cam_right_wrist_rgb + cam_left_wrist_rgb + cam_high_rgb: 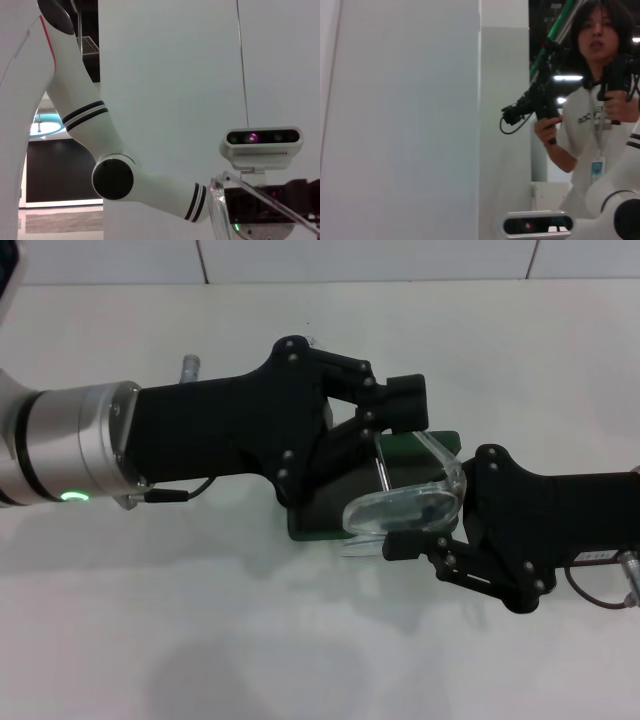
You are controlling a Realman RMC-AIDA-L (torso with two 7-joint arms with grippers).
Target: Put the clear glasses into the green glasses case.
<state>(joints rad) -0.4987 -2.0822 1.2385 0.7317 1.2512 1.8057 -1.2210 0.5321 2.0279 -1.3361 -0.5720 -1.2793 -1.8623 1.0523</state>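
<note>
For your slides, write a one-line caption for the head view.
Right gripper holds the clear glasses over the open green glasses case while the left gripper moves one of their arms.

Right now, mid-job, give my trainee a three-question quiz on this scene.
1. True or false: the clear glasses lie flat on the table, away from both grippers.
2. Which gripper has its fingers at the glasses? A) left gripper B) right gripper C) both
3. Fill in: the left gripper reaches over the ____, which lies under the glasses.

Key
1. False: they are held over the case, between the two grippers.
2. C; the right gripper's fingers are by the lens, the left gripper's at the glasses' arm.
3. green glasses case
</note>
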